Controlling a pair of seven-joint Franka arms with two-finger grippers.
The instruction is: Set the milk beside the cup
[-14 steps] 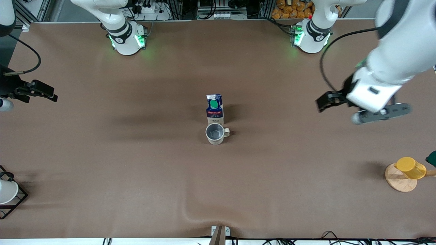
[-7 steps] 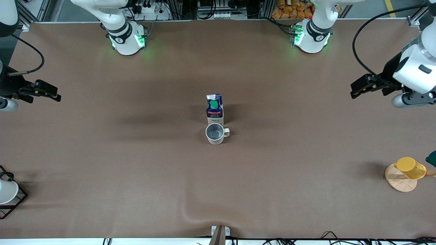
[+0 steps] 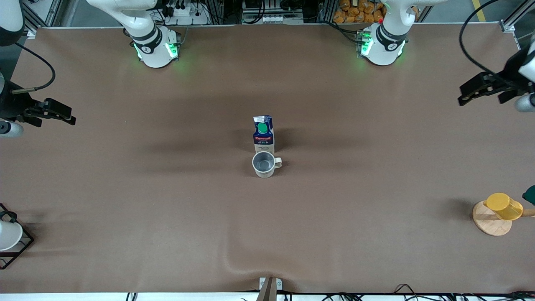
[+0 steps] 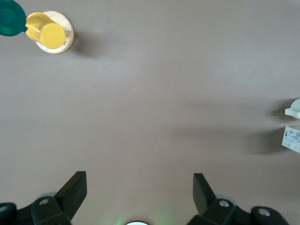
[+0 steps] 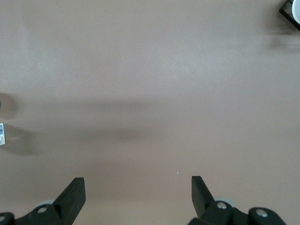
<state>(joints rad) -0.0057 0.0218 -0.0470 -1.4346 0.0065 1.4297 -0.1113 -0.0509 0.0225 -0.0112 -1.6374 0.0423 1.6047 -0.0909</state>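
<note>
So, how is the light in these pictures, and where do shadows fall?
Front view: even light; soft shadows spread sideways from the milk and the cup; green glow at both arm bases. Left wrist view: sharp, the yellow cup casts a soft shadow on the table. Right wrist view: a faint dark band on the cloth.

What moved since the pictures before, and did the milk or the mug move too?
The left gripper, open and empty, pulled away from the middle, out over the left arm's end of the table. The milk stayed standing right beside the cup. The right gripper, open, hardly moved; that arm waits.
</note>
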